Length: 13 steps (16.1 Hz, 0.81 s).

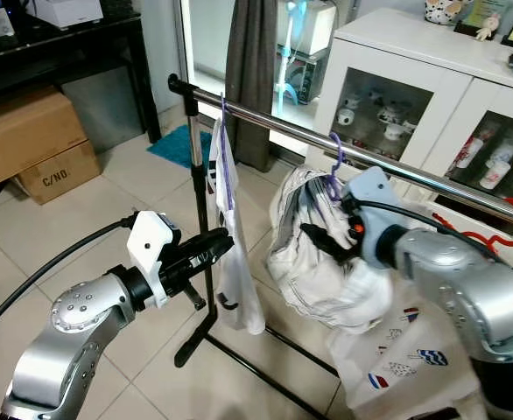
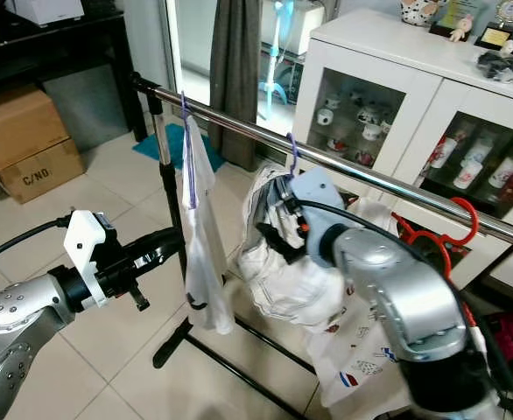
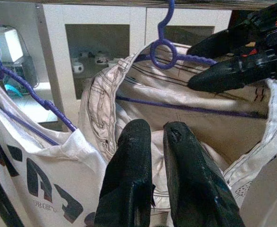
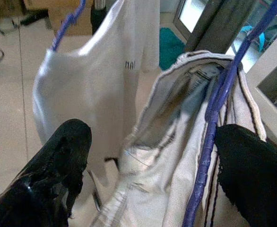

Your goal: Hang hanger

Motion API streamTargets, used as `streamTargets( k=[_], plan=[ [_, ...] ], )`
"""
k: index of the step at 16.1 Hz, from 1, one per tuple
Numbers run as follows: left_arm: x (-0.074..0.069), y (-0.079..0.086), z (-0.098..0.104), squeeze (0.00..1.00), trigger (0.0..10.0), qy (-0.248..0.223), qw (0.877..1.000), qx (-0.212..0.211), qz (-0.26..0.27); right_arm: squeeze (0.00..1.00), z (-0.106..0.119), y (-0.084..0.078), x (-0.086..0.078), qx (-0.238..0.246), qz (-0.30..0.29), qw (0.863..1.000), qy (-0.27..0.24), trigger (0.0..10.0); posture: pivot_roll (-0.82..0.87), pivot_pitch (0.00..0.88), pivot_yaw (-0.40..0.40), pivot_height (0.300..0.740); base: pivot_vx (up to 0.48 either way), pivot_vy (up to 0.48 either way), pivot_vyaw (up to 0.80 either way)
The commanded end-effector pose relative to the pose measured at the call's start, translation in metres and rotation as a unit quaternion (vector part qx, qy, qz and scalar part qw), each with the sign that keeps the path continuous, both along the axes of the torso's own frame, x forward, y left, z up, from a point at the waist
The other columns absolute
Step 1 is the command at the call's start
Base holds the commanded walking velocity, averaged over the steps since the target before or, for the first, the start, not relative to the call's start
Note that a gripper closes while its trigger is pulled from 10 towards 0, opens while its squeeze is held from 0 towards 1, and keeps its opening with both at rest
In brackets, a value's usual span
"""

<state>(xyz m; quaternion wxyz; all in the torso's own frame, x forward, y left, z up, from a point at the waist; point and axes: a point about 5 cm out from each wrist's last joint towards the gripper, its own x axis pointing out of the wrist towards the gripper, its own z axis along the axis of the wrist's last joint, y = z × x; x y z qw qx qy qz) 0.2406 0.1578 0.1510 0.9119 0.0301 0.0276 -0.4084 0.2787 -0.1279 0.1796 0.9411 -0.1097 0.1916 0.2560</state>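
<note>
In the left eye view, the purple hanger (image 1: 334,166) with its pale garment (image 1: 313,262) hangs by its hook on the chrome rail (image 1: 388,162), and the right gripper (image 1: 326,243) sits against the garment just below the hook. The left wrist view shows the left gripper (image 3: 158,142) with fingers pressed nearly together, empty, pointing at that garment beside a white printed shirt (image 3: 30,179). In the right wrist view, the right gripper's fingers (image 4: 58,156) are spread wide either side of the hanger's purple wire, one resting against it.

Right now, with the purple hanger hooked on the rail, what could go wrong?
1. The right claw is open around the purple hanger and bunched white shirt; pulling back could snag fabric and unhook the hanger from the chrome rail.
2. The left claw sits beside the hung white T-shirt; swinging could drag it along the rail.
</note>
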Motion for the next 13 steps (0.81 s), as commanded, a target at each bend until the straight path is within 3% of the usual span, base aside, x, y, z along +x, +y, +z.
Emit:
streamTargets(
  k=[1, 3, 10, 11, 12, 13],
  plan=[
    [0.003, -0.003, 0.0, 0.0, 10.0, -0.004, 1.0, 0.004, -0.007, 0.0, 0.002, 0.0, 0.005, 0.001, -0.014, 1.0, -0.007, 10.0, -0.15, 0.0, -0.04, 0.74, 0.0, 0.0, 0.0],
    [0.004, -0.005, 0.0, 0.0, 10.0, -0.005, 1.0, 0.003, -0.01, 0.0, 0.005, 0.01, 0.017, 0.02, -0.037, 0.999, -0.015, 10.0, -0.15, 0.0, -0.043, 0.74, 0.0, 0.0, 0.0],
    [0.005, -0.009, 0.0, 0.0, 10.0, -0.007, 1.0, 0.002, -0.012, 0.0, -0.009, 0.022, 0.04, 0.015, -0.077, 0.997, -0.003, 9.8, -0.14, 0.0, -0.059, 0.74, 0.0, 0.0, 0.0],
    [0.006, -0.01, 0.0, 0.0, 10.0, -0.008, 1.0, 0.002, -0.012, 0.0, -0.01, 0.023, 0.042, 0.019, -0.084, 0.996, -0.004, 9.1, -0.14, 0.0, -0.061, 0.74, 0.0, 0.0, 0.0],
    [0.006, -0.01, 0.001, 0.0, 10.0, -0.009, 1.0, 0.002, -0.012, 0.0, -0.011, 0.023, 0.043, 0.023, -0.088, 0.996, -0.005, 5.8, -0.14, 0.0, -0.061, 0.74, 0.0, 0.0, 0.0],
    [0.006, -0.011, 0.001, 0.0, 10.0, -0.01, 1.0, 0.002, -0.012, 0.0, -0.011, 0.023, 0.045, 0.027, -0.093, 0.995, -0.007, 4.1, -0.14, 0.0, -0.062, 0.74, 0.0, 0.0, 0.0]
  ],
)
